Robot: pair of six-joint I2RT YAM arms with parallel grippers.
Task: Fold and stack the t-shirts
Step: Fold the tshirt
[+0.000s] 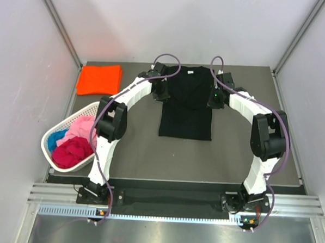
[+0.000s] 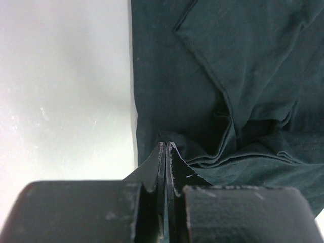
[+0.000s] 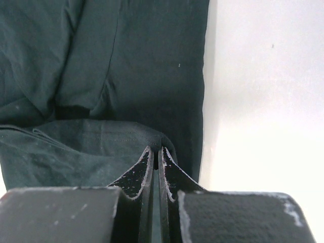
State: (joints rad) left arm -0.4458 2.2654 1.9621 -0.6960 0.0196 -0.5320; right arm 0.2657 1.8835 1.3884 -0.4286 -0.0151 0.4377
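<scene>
White basket [image 1: 45, 141]: pink t-shirt [image 1: 81, 127], magenta t-shirt [image 1: 72, 151], blue t-shirt [image 1: 56, 139] heaped inside.
Left gripper [image 2: 166, 148]: pinched tight on black t-shirt [image 1: 186, 114] edge.
Right gripper [image 3: 156, 150]: pinched tight on opposite edge.

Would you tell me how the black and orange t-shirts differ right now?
The black t-shirt lies spread mid-table; the orange t-shirt is a folded square at the far left. The left gripper and right gripper are shut on the black t-shirt; the orange one is untouched. Both lie outside the basket.
</scene>
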